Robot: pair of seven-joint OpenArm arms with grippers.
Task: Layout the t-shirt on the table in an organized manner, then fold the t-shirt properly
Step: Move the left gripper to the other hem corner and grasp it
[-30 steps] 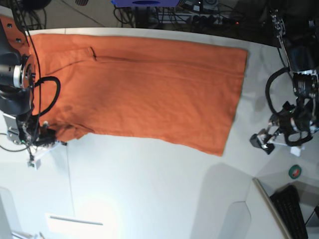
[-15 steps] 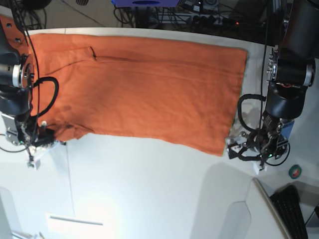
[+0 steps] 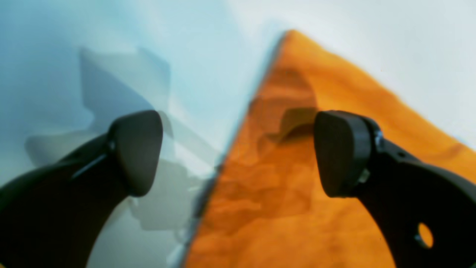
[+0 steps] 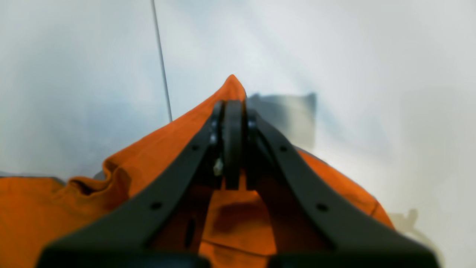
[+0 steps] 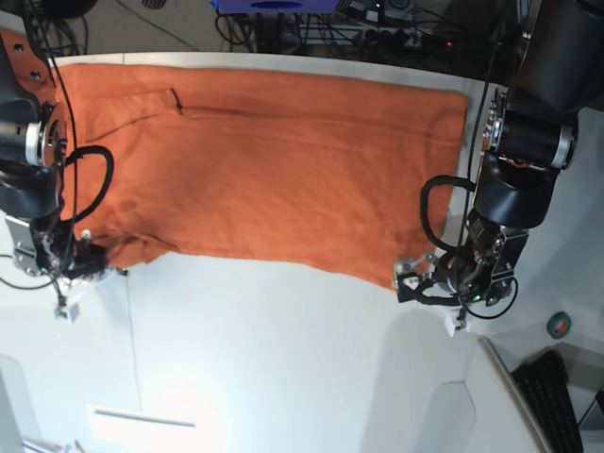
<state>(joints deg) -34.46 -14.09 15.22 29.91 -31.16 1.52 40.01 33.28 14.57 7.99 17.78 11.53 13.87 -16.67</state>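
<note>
My left gripper [image 3: 238,152] hangs spread over the shirt [image 5: 274,160] hem; my right gripper [image 4: 233,111] pinches its corner on the table [image 5: 283,359], cables [image 5: 302,33] behind.

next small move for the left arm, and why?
Probably lower and close the left gripper on the t-shirt corner. Its jaws stand open straddling the hem edge, not yet gripping. The right gripper is already shut on the opposite corner, so both ends could then lift together.

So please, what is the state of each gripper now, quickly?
Left gripper: open, holding nothing, one finger over the t-shirt corner, the other over the table.
Right gripper: closed on a t-shirt edge.
</note>
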